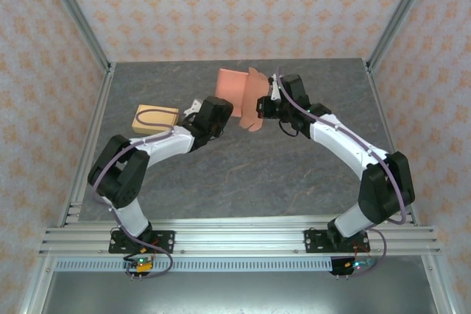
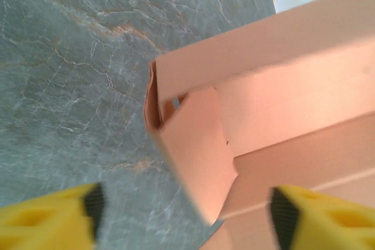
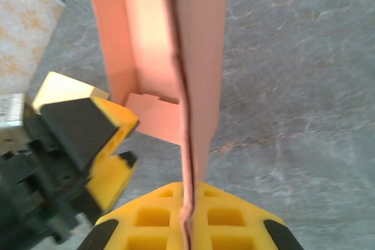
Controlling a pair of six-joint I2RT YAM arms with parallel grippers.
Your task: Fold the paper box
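The pink paper box is held up off the table at the back centre, part folded, with flaps sticking out. My right gripper is shut on it: in the right wrist view both yellow pads pinch a doubled edge of the paper box. My left gripper stands open right beside the box on its left. In the left wrist view, its fingers are spread wide with a loose flap of the paper box between them, untouched. One left finger also appears in the right wrist view.
A tan, finished box lies on the grey marbled table at the left, close to the left arm's forearm. Metal frame posts and patterned walls bound the table on three sides.
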